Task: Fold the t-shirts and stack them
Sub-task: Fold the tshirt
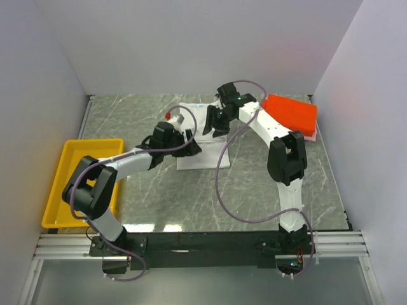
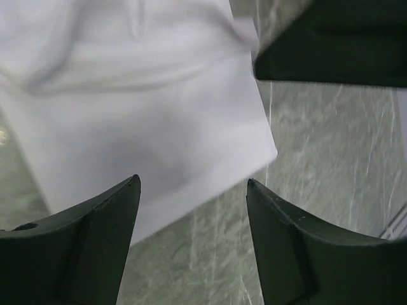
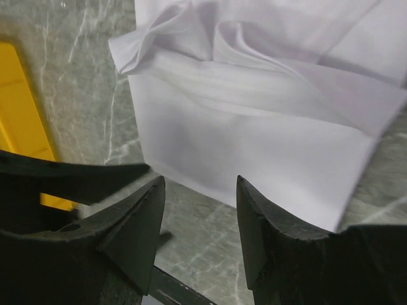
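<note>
While both jaws gape, white t-shirt (image 2: 159, 127) lies rumpled

Reads as plain white all over the big t-shirt (image 1: 197, 159), against grey marble patterning with pale veins on the table (image 1: 254, 184). Bright orange-red on the folded t-shirt (image 1: 291, 111), pink on the t-shirt beneath (image 1: 310, 135) (seen only as an edge), solid yellow on the tray (image 1: 57, 190). Matt black on the left gripper (image 2: 191, 184) and right gripper (image 3: 200, 181), white with black joints on the arms (image 1: 130, 162), dull purple on the cables (image 1: 219, 184).
</note>
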